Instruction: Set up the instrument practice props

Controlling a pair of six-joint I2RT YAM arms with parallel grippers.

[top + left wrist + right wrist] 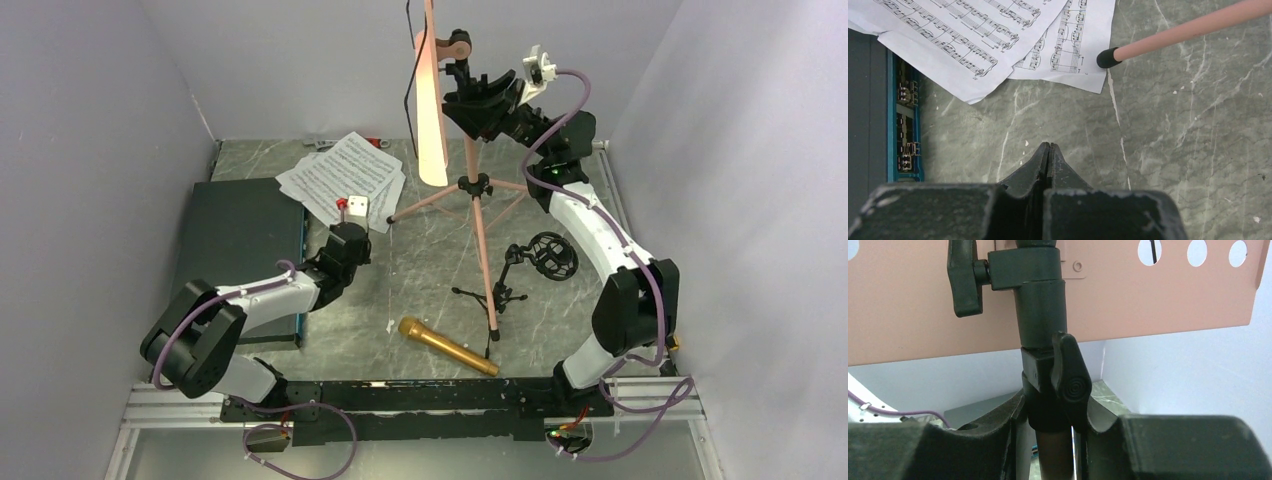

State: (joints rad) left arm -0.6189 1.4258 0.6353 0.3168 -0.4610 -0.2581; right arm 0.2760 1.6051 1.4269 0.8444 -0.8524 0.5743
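The pink perforated music stand (480, 230) stands upright on its tripod legs mid-table, its desk (432, 110) seen edge-on. My right gripper (468, 100) is shut on the stand's black clamp collar (1045, 410) just under the pink desk (1148, 290), one finger on each side. White sheet-music pages (345, 175) lie flat at the back left. My left gripper (1049, 146) is shut and empty over bare table, just short of the pages (973, 35) and one pink leg's black foot (1108, 57). A gold microphone (448, 346) lies near the front. A small black tripod mic stand (530, 265) stands right of the pole.
A dark flat rectangular case (240, 240) lies at the left, its blue edge beside my left gripper (903, 120). Grey walls close in the table on three sides. The stand's legs spread across the table's middle.
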